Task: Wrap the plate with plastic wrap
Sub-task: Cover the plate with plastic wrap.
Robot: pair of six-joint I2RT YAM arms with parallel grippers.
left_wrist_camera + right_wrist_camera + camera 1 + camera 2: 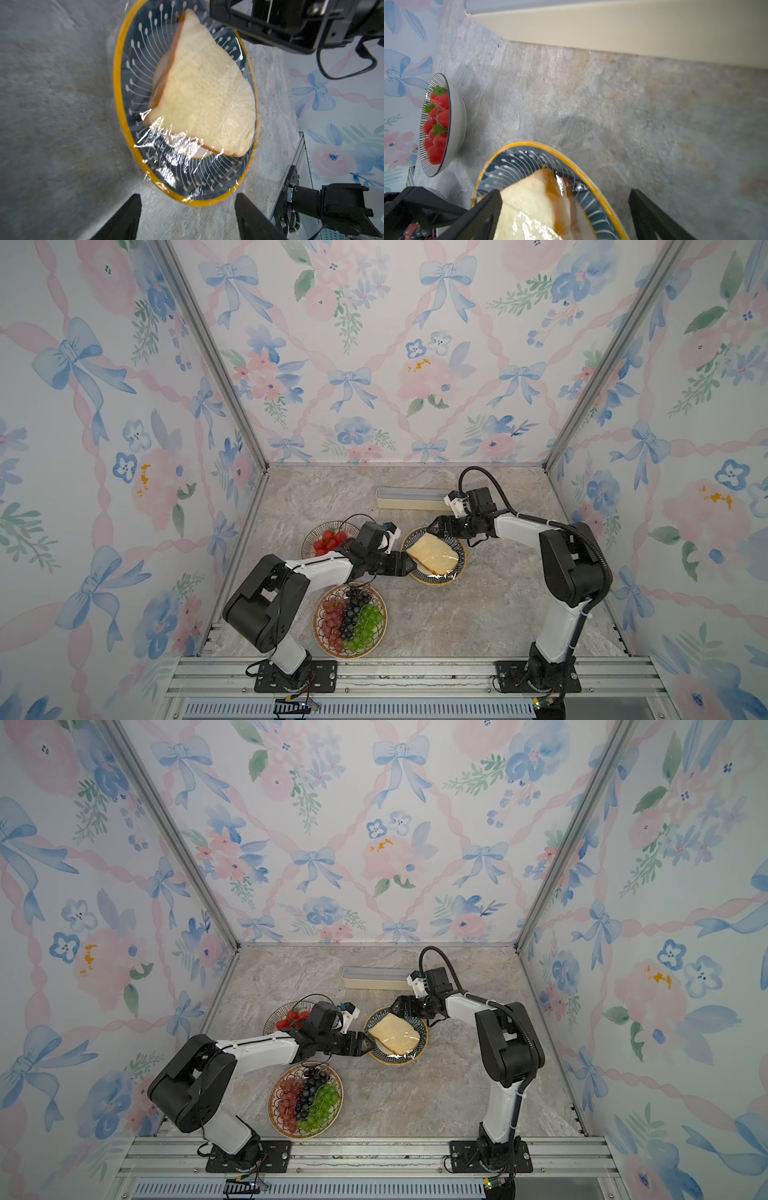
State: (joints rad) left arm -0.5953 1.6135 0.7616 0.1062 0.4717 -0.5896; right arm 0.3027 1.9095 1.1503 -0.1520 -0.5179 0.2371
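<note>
I see my left claw (410,563) wide and empty at the rim of the plate (115,79), my right claw (432,526) wide over its far rim, and the plastic wrap (166,145) draped crinkly over the bread (207,93) on that plate.

In a top view the wrist of the right arm (478,499) hides the 3 o'clock end of the box (409,498), and the left arm (328,566) covers the strawberry bowl (316,533) from 3 to 6 o'clock. The outline of the plastic wrap (451,570) is too faint to trace there. The right wrist view crops the plate (529,160).
</note>
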